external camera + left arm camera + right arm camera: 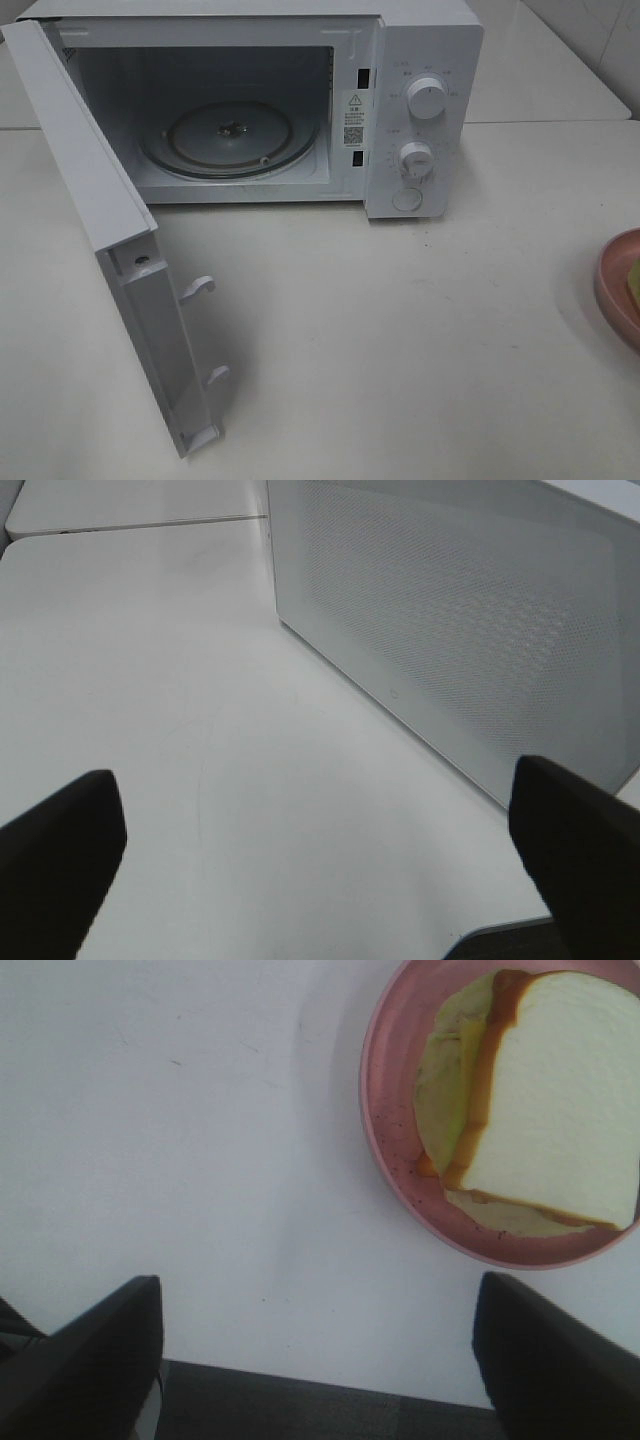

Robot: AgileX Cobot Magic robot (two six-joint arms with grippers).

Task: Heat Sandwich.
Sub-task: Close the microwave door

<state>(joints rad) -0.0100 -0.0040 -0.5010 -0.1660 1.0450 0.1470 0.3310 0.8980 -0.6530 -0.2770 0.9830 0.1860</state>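
Nearest in the right wrist view, we see the right end effector (pixel 315 1360) with its two dark fingers spread wide, holding nothing and hanging above the white surface (pixel 200 1140) short of the plate. Just beyond it, the sandwich (pixel 555 1100) lies flat on a round pink plate (pixel 385 1150); its top slice is roughly square, so we can name no clear long axis, and its tan crust edge faces the plate's left rim with yellow-green filling showing past it. In the overhead view only the plate's rim shows, at the right edge of the frame. The left end effector (pixel 320 860) is likewise wide open and empty, over bare surface beside the microwave door (pixel 470 630). Farthest back stands the white microwave (pixel 420 110), door swung open, glass turntable (pixel 230 135) inside.
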